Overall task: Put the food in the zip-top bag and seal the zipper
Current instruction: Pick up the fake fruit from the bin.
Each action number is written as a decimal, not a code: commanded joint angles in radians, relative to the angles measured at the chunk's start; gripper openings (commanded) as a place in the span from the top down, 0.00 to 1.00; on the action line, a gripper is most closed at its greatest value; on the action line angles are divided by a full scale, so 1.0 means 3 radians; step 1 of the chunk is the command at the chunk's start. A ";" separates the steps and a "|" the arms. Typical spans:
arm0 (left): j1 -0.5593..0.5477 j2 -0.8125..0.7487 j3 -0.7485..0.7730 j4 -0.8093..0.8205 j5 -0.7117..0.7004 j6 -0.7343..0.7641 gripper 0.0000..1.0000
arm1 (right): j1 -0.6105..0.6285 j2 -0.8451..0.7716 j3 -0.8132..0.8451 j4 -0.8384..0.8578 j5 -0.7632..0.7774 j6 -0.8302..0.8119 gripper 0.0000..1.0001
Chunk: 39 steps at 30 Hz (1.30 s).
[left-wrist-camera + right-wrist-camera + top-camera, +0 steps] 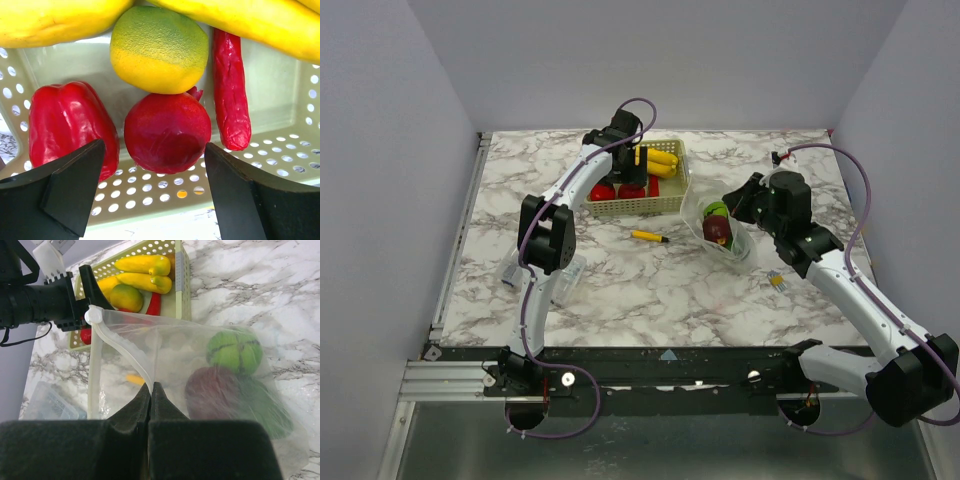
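My left gripper [155,185] is open and low in the yellow-green basket [650,205], its fingers either side of a dark-red round fruit [167,132]. A red pepper [70,125], a lemon [159,50], a red chili [230,95] and bananas [260,25] lie around it. My right gripper [151,387] is shut on the zipper strip [120,347] of the clear zip-top bag [225,440], holding its mouth up toward the basket. Inside the bag are a green fruit [235,350] and a dark-red one [212,392]. The bag [720,235] lies right of the basket.
A thin yellow-and-black stick [650,237] lies on the marble table in front of the basket, left of the bag. A flat clear packet [510,270] lies at the left beside the left arm. A small yellow-and-white object [777,282] lies near the right arm. Grey walls close in the table.
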State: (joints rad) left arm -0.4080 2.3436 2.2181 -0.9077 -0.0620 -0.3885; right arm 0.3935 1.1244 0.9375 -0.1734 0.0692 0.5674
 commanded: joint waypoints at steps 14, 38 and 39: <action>-0.0010 0.0117 0.0080 -0.0032 0.0379 -0.0065 0.29 | 0.0017 -0.0096 -0.0062 0.0013 0.0062 0.0012 0.99; -0.0010 0.0188 0.0041 0.0045 0.0490 -0.0173 0.33 | 0.0019 -0.0152 -0.0071 -0.0005 0.0096 0.0021 0.99; -0.0010 0.0191 0.0045 0.0040 0.0503 -0.0172 0.36 | 0.0019 -0.0151 -0.0071 -0.0008 0.0096 0.0022 0.99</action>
State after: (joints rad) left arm -0.4080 2.3810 2.2272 -0.9047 0.0658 -0.4324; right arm 0.3935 1.1011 0.9291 -0.1734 0.0704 0.5674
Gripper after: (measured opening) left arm 0.684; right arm 0.007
